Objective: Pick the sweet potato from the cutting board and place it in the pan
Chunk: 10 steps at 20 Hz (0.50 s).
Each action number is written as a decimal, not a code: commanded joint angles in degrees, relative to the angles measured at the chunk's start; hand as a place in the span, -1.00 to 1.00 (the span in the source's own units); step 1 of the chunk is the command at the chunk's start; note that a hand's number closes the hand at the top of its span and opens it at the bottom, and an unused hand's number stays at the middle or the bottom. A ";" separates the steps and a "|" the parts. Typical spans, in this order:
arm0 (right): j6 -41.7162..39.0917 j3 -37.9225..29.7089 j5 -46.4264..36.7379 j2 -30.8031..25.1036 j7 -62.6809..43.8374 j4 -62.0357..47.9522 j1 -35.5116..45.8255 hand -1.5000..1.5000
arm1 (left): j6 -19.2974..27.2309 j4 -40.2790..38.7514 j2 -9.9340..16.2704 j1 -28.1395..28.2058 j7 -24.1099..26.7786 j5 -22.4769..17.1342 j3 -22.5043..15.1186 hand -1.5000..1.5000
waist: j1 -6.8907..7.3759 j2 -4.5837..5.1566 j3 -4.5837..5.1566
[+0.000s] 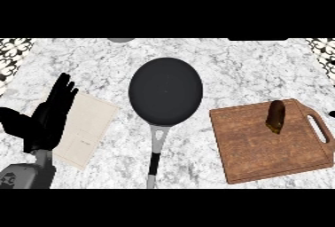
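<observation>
At the near left corner of the marble worktop (248,62), the robot's left hand (49,115) is resting upright with its fingers straight and relaxed, holding nothing, and partly overlapping a pale cloth (88,128) that is lying flat beside it. Only the right hand's fingertips are showing, at the right edge of the view, so its state cannot be told. Toward the near right edge, a wooden cutting board (262,146) with a handle slot on its right side is sitting flat, and the sweet potato (276,116) is lying on its side near the board's far edge, apart from any hand. In the middle of the worktop, a dark frying pan (165,90) is lying with its handle pointing toward the near edge, and nothing is sitting in it. The task appears not yet begun. Because the sweet potato is lying on its side, a hand arriving from the side could push it and send it rolling off the board; the pan's handle is also lying between board and left hand, so a low carry could nudge the pan.
</observation>
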<state>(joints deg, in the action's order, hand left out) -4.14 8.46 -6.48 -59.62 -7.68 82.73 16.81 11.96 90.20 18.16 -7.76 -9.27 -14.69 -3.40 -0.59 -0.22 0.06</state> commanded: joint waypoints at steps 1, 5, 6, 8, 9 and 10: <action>-7.21 1.23 -3.12 -2.82 -2.80 -0.33 5.16 -1.00 | -0.71 -1.48 -1.00 -1.82 -0.42 0.33 -0.28 0.00 | 1.13 0.35 -0.01; -12.21 6.44 -6.62 0.74 -9.63 1.04 10.04 -1.00 | -2.60 -1.51 0.64 -3.29 -1.84 -1.56 2.45 0.00 | 1.60 0.44 0.00; -15.18 8.87 -7.82 0.03 -10.18 -1.37 12.11 -1.00 | -3.37 -1.29 0.81 -2.42 -0.69 -1.18 1.62 0.00 | 2.71 0.70 0.04; -18.90 11.55 -10.66 0.79 -12.18 -4.14 16.71 -1.00 | -2.93 -2.89 -0.40 -3.64 -0.18 0.08 0.29 0.00 | 3.25 0.97 0.06; -18.76 14.26 -12.97 2.75 -13.54 -4.69 15.85 -1.00 | -1.52 1.46 -1.26 -0.96 -1.19 1.04 -1.43 0.00 | 3.89 0.77 0.01; -21.18 14.60 -13.78 2.65 -14.19 -5.14 18.13 -1.00 | -2.85 0.81 0.71 -2.15 -3.11 -1.57 1.76 0.00 | 3.39 0.66 0.01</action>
<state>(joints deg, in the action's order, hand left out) -19.73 18.38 -15.75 -58.45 -18.64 80.47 30.08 10.11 90.22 17.99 -9.79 -11.05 -14.88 -3.07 2.08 0.37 0.09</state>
